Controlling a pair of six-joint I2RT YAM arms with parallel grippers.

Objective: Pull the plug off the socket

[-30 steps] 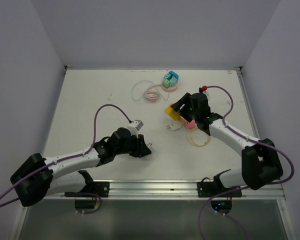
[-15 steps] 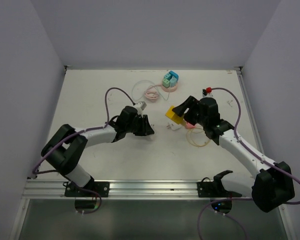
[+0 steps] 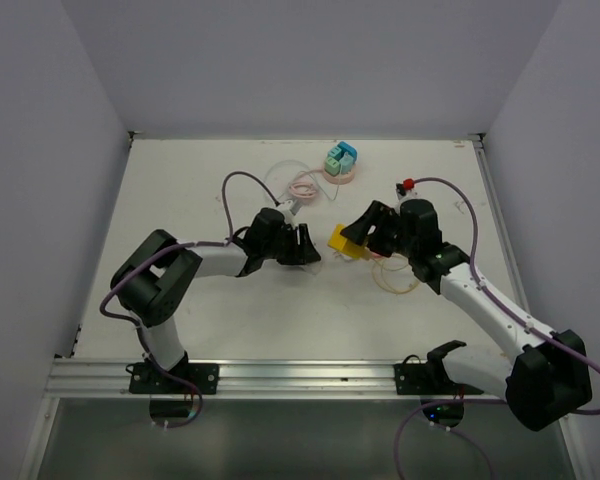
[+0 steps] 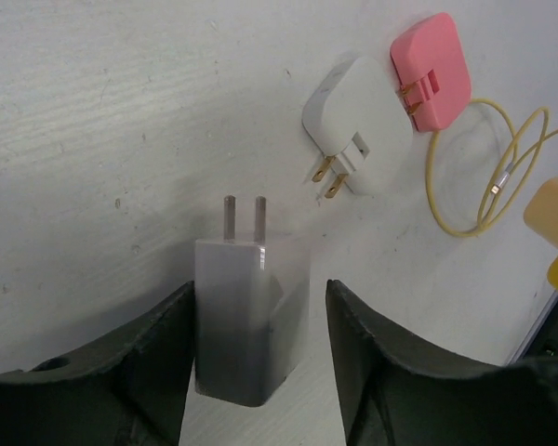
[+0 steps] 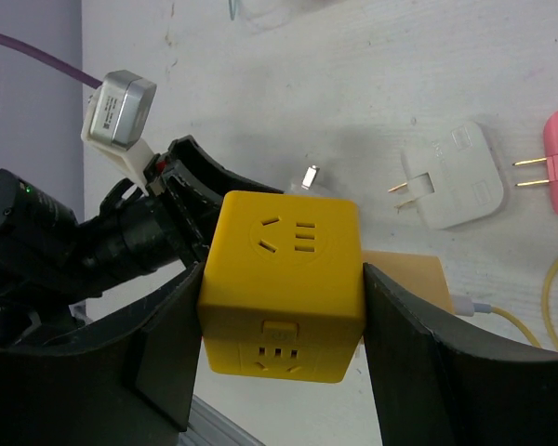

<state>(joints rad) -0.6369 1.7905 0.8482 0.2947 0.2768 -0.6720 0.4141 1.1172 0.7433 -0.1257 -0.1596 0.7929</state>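
My right gripper is shut on the yellow socket cube, both fingers pressed against its sides. In the top view the cube sits at the table's middle. No plug shows in the cube faces I can see. A grey-white plug with two flat pins lies between the fingers of my left gripper. It touches the left finger, and a gap separates it from the right finger. From above, the left gripper is just left of the cube.
A white folding-pin adapter, a pink adapter and a yellow cable loop lie past the plug. A teal and pink object and a coiled pale cable sit at the back. A tan connector lies under the cube.
My left arm swung from the front left toward the table's middle, ending beside the cube. The right gripper shifted slightly toward me and up, still holding the yellow cube.
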